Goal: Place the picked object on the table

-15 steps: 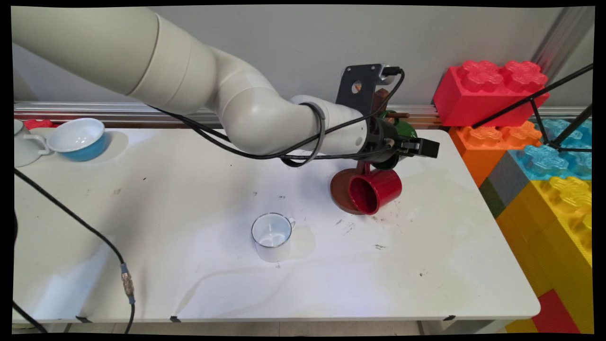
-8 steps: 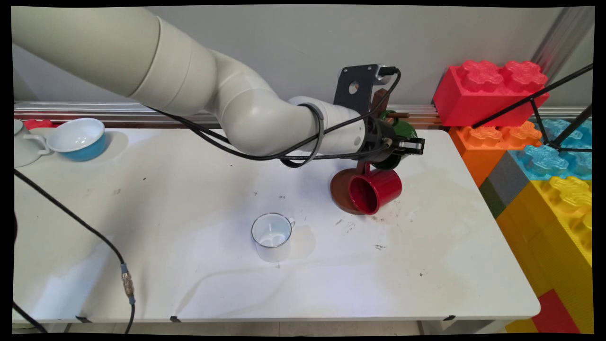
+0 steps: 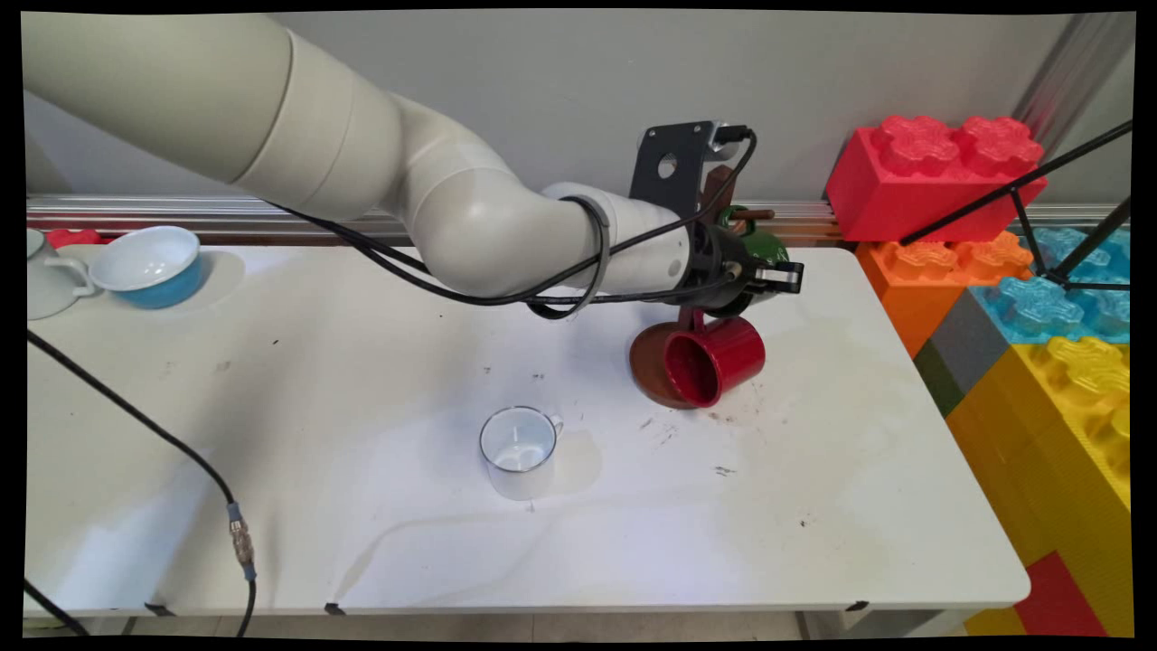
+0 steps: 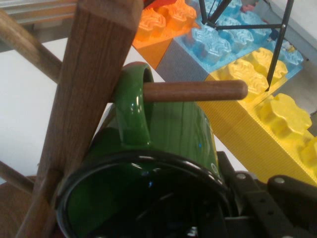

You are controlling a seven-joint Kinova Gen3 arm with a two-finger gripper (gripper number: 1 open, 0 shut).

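A wooden mug stand (image 3: pixel 714 194) rises from a round brown base (image 3: pixel 645 366) at the table's back right. A red mug (image 3: pixel 719 362) hangs from it low down, its mouth facing the camera. My gripper (image 3: pixel 770 276) reaches in from the left and is shut on the rim of a green mug (image 3: pixel 765 246) beside the post. In the hand view the green mug (image 4: pixel 178 129) fills the lower picture, its handle looped over a wooden peg (image 4: pixel 198 90) that sticks out from the slanting post (image 4: pixel 84 99). My gripper (image 4: pixel 220 218) holds the mug's right wall.
A white enamel mug (image 3: pixel 517 448) stands upright mid-table. A blue bowl (image 3: pixel 149 262) and a white cup (image 3: pixel 45 280) sit at the back left. Big toy blocks (image 3: pixel 931 172) and black tripod legs (image 3: pixel 1039 190) crowd the right side. A black cable (image 3: pixel 136 416) crosses the left.
The hand has drawn back a little to the left and slightly down, the green mug staying by the stand's peg. The red mug and white mug have not moved.
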